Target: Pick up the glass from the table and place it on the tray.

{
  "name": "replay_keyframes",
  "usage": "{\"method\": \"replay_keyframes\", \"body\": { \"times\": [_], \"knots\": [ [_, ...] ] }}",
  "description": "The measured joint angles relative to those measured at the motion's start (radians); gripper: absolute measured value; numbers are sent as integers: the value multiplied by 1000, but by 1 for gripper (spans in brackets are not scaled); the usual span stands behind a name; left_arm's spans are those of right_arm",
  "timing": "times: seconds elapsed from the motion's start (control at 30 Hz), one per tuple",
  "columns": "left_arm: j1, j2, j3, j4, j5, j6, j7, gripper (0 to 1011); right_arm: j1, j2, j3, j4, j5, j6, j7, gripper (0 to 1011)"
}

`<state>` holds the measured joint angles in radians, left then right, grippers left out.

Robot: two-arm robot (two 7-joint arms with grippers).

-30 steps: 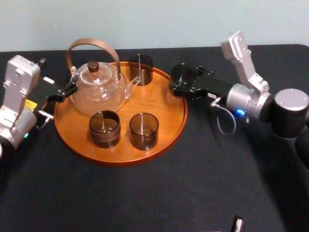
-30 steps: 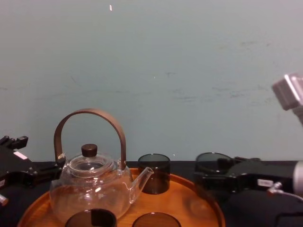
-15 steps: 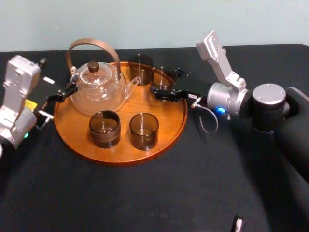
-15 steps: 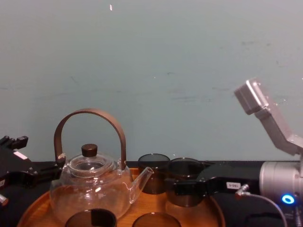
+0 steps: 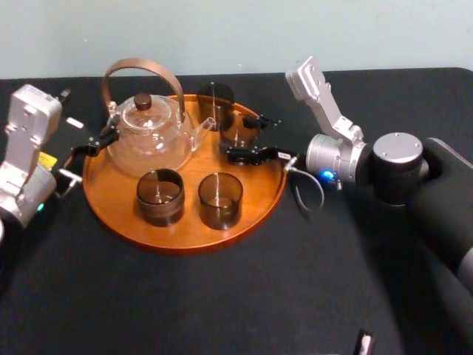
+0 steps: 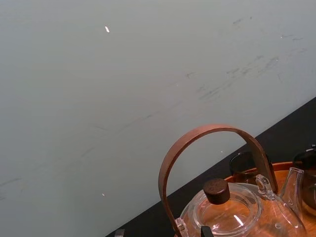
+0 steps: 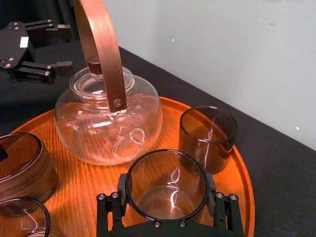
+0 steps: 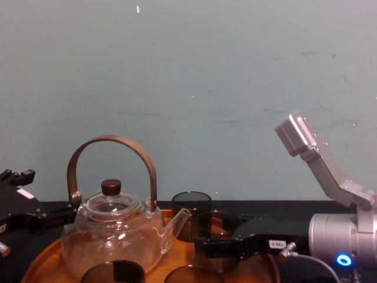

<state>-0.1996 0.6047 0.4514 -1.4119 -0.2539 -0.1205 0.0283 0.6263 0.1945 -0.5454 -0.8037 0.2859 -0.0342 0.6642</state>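
The right tool (image 5: 240, 135) reaches in from the right side over the round orange-brown wooden tray (image 5: 251, 181). It is clenched around a short smoky-grey glass tumbler (image 5: 235, 126). In the right wrist view, its two black fingers (image 7: 107, 205) press on opposite sides of the tumbler (image 7: 168, 182), near the upper edge. The tumbler stands upright and is empty.

The tumbler is over the rear right part of the tray (image 7: 74, 182), inside the raised rim. It is just beside the spout of the clear glass teapot with a brown arched handle (image 5: 148, 137). It is also just in front of another smoky tumbler at the back of the tray (image 5: 214, 103). In the chest view the right tool (image 8: 213, 246) hides the bottom of the held tumbler (image 8: 217, 227), so I cannot tell if it already touches the wood.

Two more dark tumblers stand at the front of the tray, one on the left (image 5: 160, 196) and one on the right (image 5: 219, 200).

The left tool (image 5: 94, 140) is at the left edge of the tray, close to the teapot. Its fingers are spread apart and hold nothing.

The tray lies on the matte black tabletop (image 5: 295, 296).
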Motion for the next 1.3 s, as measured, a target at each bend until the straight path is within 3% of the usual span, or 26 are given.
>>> {"method": "replay_keyframes", "body": {
  "times": [0.77, 0.97, 1.3],
  "knots": [
    [0, 0, 0, 0, 0, 0, 0, 1001, 3, -10, -3, 18, -1, 11, 0, 905],
    [0, 0, 0, 0, 0, 0, 0, 1001, 3, -9, -2, 18, -1, 11, 0, 1003],
    [0, 0, 0, 0, 0, 0, 0, 1001, -17, 4, 4, -17, 14, 21, 9, 1003]
  ]
}}
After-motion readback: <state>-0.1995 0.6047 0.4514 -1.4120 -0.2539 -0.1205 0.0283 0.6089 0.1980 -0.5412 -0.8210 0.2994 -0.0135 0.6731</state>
